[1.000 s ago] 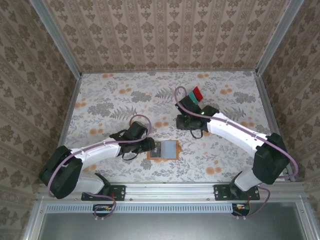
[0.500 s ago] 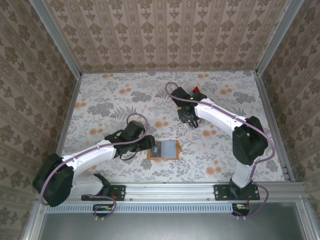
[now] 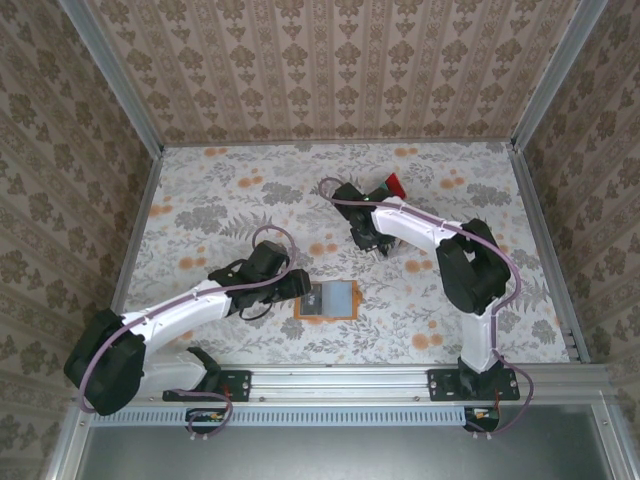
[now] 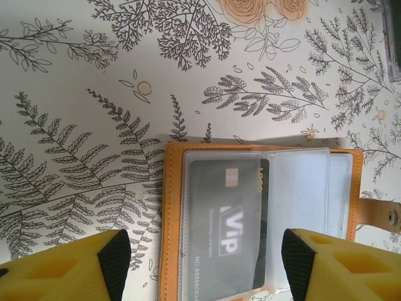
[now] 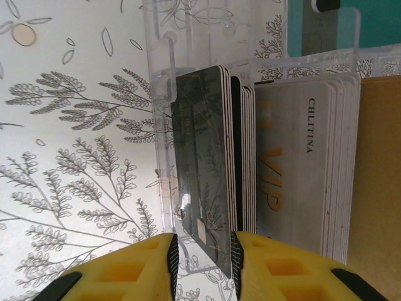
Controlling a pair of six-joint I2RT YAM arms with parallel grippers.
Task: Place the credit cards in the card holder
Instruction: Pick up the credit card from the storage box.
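Observation:
The orange-tan card holder (image 3: 330,300) lies open near the front of the table. A grey VIP credit card (image 4: 222,213) sits in its clear sleeve, inside the leather edge (image 4: 169,219). My left gripper (image 4: 200,263) hovers open just above it, its pads wide on either side, holding nothing. More credit cards stand in a clear rack (image 5: 160,94): a dark card (image 5: 200,157) leaning out at the front, grey VIP cards (image 5: 301,175), a beige one (image 5: 379,188) and a teal one (image 5: 326,31). My right gripper (image 5: 202,263) brackets the dark card's end; the card touches one pad, with a gap at the other.
The table has a floral cloth and is walled by patterned panels on three sides. A red card (image 3: 393,184) pokes out behind the right wrist (image 3: 352,200). The holder's snap tab (image 4: 382,216) sticks out to one side. Both arm bases stand at the near edge.
My left jaws have opened wider over the holder. The right arm has folded in, its wrist swinging left over the card rack, and its jaws have narrowed slightly round the dark card.

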